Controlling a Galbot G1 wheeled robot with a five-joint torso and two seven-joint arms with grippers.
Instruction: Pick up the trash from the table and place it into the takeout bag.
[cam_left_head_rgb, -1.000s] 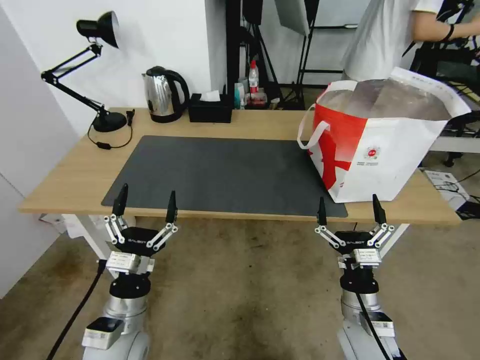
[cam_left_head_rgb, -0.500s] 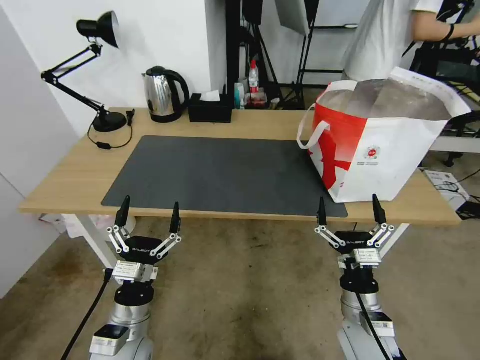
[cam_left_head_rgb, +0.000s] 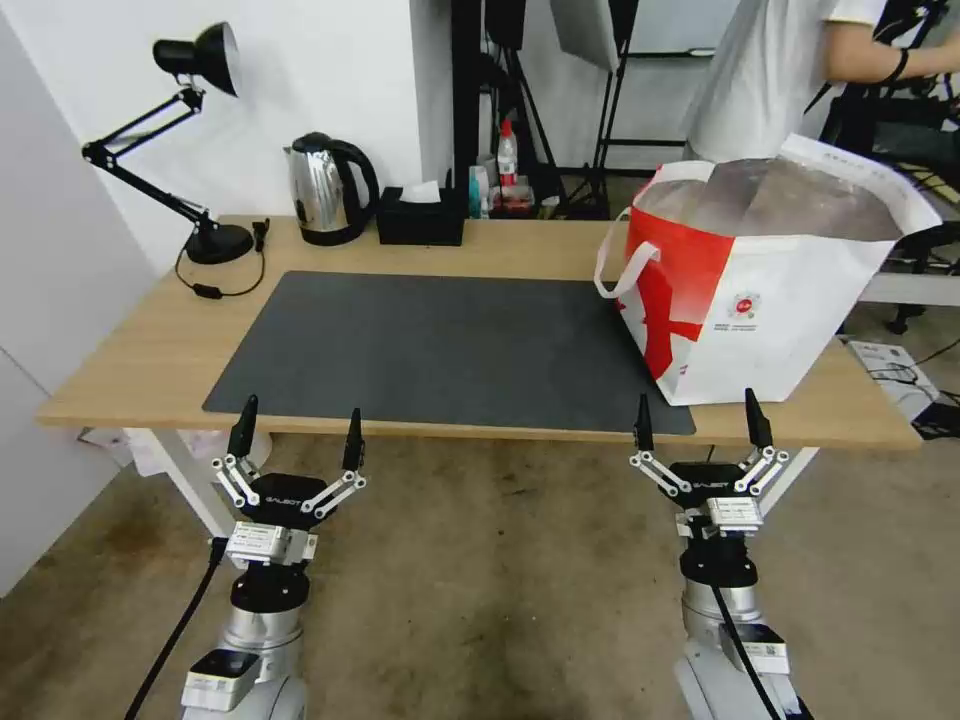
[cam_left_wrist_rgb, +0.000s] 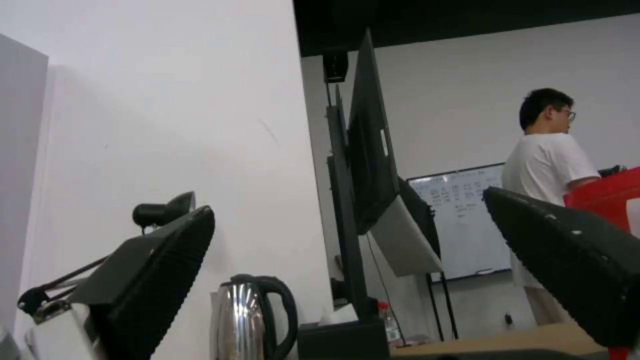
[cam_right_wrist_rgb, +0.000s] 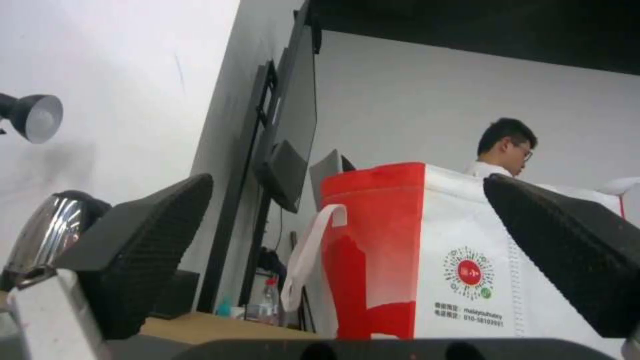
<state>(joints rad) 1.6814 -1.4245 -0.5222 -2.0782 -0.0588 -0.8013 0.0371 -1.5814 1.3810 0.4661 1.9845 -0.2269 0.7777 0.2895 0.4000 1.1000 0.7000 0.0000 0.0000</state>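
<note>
The takeout bag (cam_left_head_rgb: 770, 290) stands upright at the right end of the table (cam_left_head_rgb: 150, 340), white with a red panel and foil lining, its mouth open. From the right wrist view the takeout bag (cam_right_wrist_rgb: 467, 260) rises just beyond the table edge. The trash is out of view; the dark grey mat (cam_left_head_rgb: 450, 350) is bare. My left gripper (cam_left_head_rgb: 297, 428) hangs open, fingers up, above table height at the table's near edge at the left. My right gripper (cam_left_head_rgb: 700, 418) is open too, above table height at the near edge in front of the bag. Neither holds anything.
A steel kettle (cam_left_head_rgb: 325, 190), a black tissue box (cam_left_head_rgb: 420, 215) and a black desk lamp (cam_left_head_rgb: 195, 140) line the table's far side. The kettle (cam_left_wrist_rgb: 250, 320) shows past the left fingers. A person in a white shirt stands behind the bag. Bare floor lies under the arms.
My left gripper has sunk a little lower. The right gripper, the bag and the table have stayed still.
</note>
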